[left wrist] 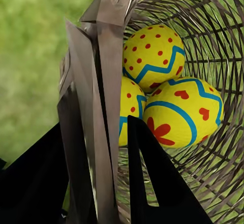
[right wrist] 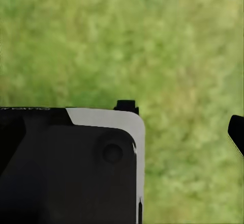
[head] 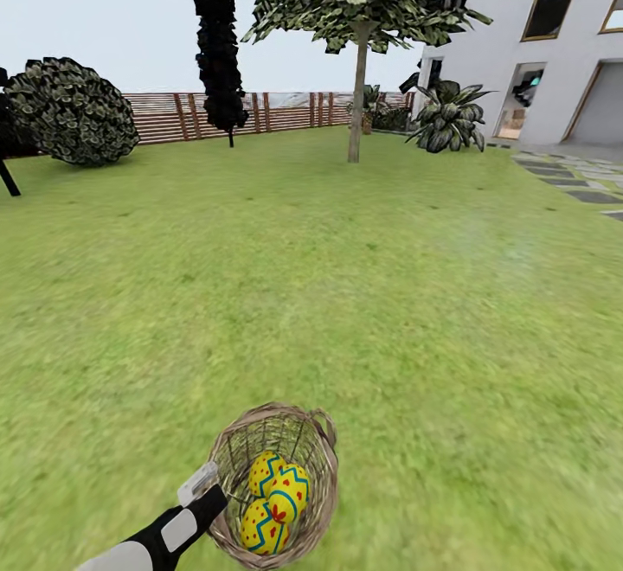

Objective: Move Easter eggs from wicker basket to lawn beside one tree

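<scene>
Out in the garden of a home here: a wide lawn (head: 346,294) of green grass with yellowish patches runs back to a brown slatted wooden fence (head: 260,114). A tree (head: 358,95) with a pale straight trunk and a broad leafy canopy stands at the far side, a dark conical tree (head: 218,43) beside it, a round shrub (head: 73,112) off left. On the right, a white house (head: 536,43) with tall windows, a broad-leaved plant (head: 448,119) at its corner, and grey stepping stones (head: 571,177) set in the grass.
</scene>
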